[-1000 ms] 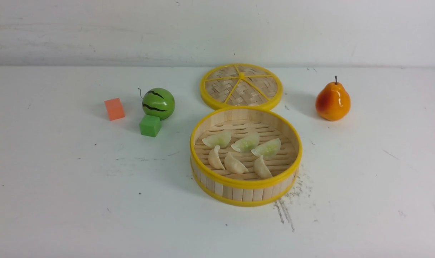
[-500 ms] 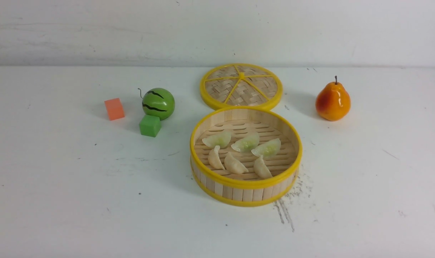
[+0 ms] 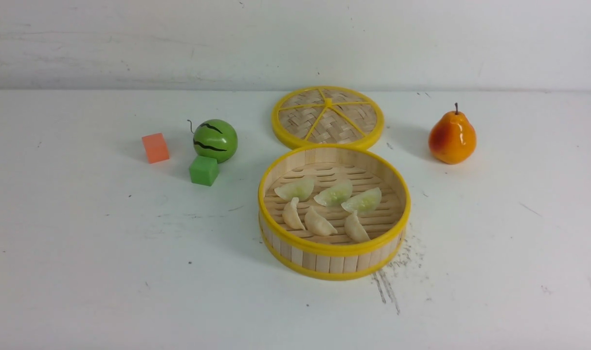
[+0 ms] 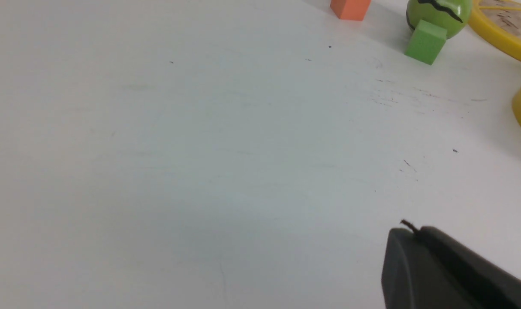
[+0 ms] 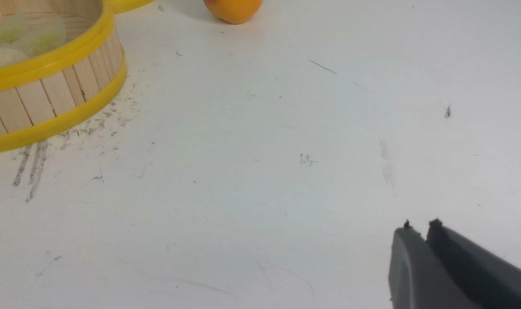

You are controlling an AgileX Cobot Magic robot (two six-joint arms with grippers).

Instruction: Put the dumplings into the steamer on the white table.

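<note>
Nearest the robot, both pincers sit low over bare stretches of the white desk [image 3: 81,272] and show only in their wrist views. The left pincer [image 4: 414,231] has its dark fingers pressed together with nothing between them. The right pincer [image 5: 420,225] shows a thin slit between its finger ends and holds nothing; its fingers are all but together. A little farther out, right of centre in the front view, stands the steamer [image 3: 334,255], its yellow rims and pale slat wall upright on the desk, with dark scratch marks [image 3: 386,287] just beside its near right edge. All six dumplings lie on its slatted floor: the three cream dumplings [image 3: 318,222] in the nearer row, the three pale green dumplings [image 3: 334,193] in the row behind them, close together. Left of the steamer and apart from it is a green cube [image 3: 204,170], touching or nearly touching the toy watermelon [image 3: 215,140] behind it, with an orange cube [image 3: 155,148] further left. Just behind the steamer the woven lid [image 3: 327,116] lies flat, its rim meeting the steamer's far rim. A toy pear [image 3: 452,136] stands upright to the right, well apart.
</note>
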